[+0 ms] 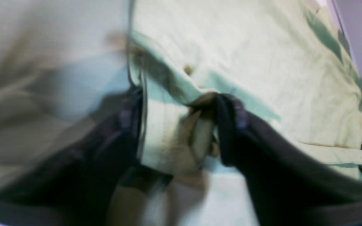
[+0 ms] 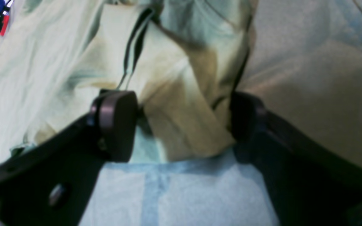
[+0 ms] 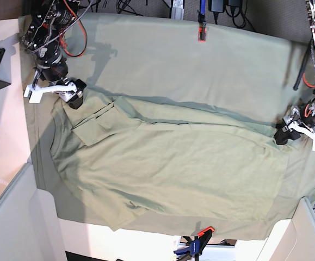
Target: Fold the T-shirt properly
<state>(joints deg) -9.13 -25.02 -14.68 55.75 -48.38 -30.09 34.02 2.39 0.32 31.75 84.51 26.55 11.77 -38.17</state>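
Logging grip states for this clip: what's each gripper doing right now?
Left gripper: jaws apart, T-shirt fabric between them; grip cannot be told.
Right gripper: wide open around bunched T-shirt fabric.

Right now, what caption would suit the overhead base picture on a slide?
Two robot arms reach opposite corners of a pale green T-shirt spread on a matching tablecloth.

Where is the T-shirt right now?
In the base view the T-shirt lies spread across the middle of the green tablecloth, with the right gripper and left gripper at its corners.
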